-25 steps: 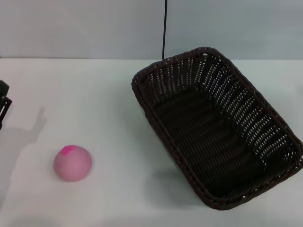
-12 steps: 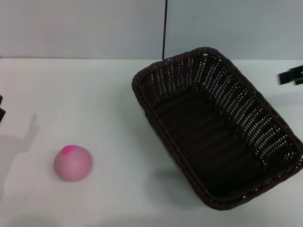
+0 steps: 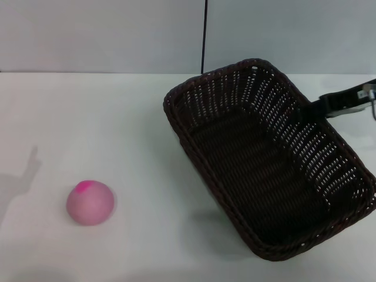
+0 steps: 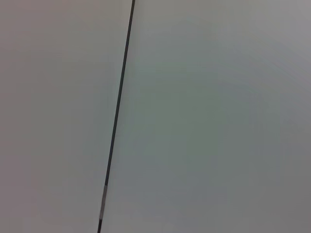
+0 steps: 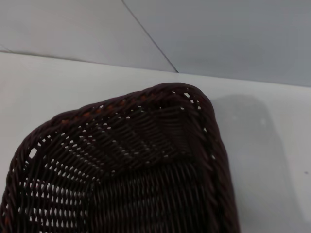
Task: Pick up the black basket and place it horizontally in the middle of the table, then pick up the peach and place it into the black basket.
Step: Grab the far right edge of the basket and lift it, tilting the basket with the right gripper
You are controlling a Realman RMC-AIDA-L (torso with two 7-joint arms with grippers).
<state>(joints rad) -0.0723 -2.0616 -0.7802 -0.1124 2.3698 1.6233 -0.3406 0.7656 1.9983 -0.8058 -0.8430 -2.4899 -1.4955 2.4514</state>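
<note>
1 gripper, the right gripper [image 3: 314, 107], reaches over the black basket [image 3: 267, 158] rim to grab it; I cannot tell if it is wide or narrow. The peach [image 3: 90, 202] waits alone on the table [image 3: 106, 117].

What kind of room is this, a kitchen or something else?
Probably a robot test bench, not a kitchen: a bare white table against plain wall panels, holding only a black basket and a toy peach, with the right gripper reaching in.

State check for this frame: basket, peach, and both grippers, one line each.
black basket: upright on the table, set at a slant, empty, not gripped.
peach: resting on the table, left of the basket, untouched.
right gripper: reaching in over the basket's far right rim; finger state unclear.
left gripper: out of view.
</note>
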